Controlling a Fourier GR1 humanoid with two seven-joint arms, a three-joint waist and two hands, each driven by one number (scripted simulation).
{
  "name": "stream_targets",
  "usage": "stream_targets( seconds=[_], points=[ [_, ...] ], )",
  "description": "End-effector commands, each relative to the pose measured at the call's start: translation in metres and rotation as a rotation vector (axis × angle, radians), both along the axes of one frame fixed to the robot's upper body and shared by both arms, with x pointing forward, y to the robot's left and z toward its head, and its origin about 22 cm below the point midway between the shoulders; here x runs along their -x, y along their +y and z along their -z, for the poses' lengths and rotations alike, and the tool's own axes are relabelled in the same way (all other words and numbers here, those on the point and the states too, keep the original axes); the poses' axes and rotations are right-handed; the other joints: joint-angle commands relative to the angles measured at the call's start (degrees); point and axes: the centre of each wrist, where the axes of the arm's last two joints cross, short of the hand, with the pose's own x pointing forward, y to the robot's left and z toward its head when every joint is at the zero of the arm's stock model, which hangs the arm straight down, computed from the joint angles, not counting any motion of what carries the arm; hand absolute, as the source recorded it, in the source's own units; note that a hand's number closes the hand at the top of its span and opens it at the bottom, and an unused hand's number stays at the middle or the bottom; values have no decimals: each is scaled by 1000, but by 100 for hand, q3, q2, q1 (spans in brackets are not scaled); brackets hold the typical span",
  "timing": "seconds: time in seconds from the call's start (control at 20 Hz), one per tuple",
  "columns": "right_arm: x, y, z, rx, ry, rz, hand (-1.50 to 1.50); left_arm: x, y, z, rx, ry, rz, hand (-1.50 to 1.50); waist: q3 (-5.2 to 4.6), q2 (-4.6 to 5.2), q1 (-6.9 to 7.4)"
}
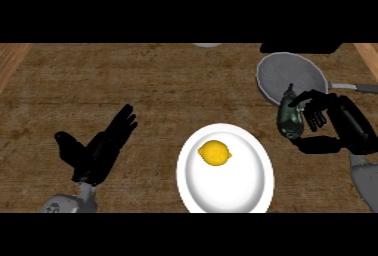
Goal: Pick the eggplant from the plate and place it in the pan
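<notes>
1. The right robot hand (325,117) shows toward the right edge of the surface (148,80), with its fingers and thumb curled round the eggplant (289,117).
2. The eggplant is dark and stands roughly upright in that grasp. Its upper end overlaps the near rim of the pan (291,75). From this steep view it is hard to tell whether it touches the rim or hangs above it.
3. The pan is grey and round and sits toward the far right corner. Its handle (362,88) points to the right edge.
4. The plate (244,195) is white and sits at the middle of the near edge. The eggplant is off it, to its right. A yellow fruit (215,152) lies in the plate's far half.
5. The left robot hand (100,150) rests toward the near left corner, fingers straight and spread from the thumb, holding nothing.
</notes>
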Motion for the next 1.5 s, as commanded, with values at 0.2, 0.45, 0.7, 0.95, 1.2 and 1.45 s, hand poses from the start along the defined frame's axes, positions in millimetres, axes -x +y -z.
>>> stream_targets(
  seconds=[0.2,0.45,0.7,0.95,1.2,1.45],
  points=[
    [-71,12,28,-47,-123,189,150,-9,-21,-5,5,-19,33,0,6,51,146],
    [-106,-5,14,-133,-149,258,150,-18,-21,-5,-1,-1,25,0,10,85,193],
    [-109,-16,39,-109,-167,264,150,-18,-16,-18,13,-27,51,0,17,115,287],
    [-114,-34,29,-108,-166,287,150,-17,-27,-9,5,-29,61,0,21,169,361],
    [-108,-45,41,123,103,338,-150,-18,-23,-11,4,-41,76,0,19,226,506],
    [-118,-37,28,-49,140,272,-150,-17,-12,-20,-4,-53,88,0,34,224,575]
  ],
)
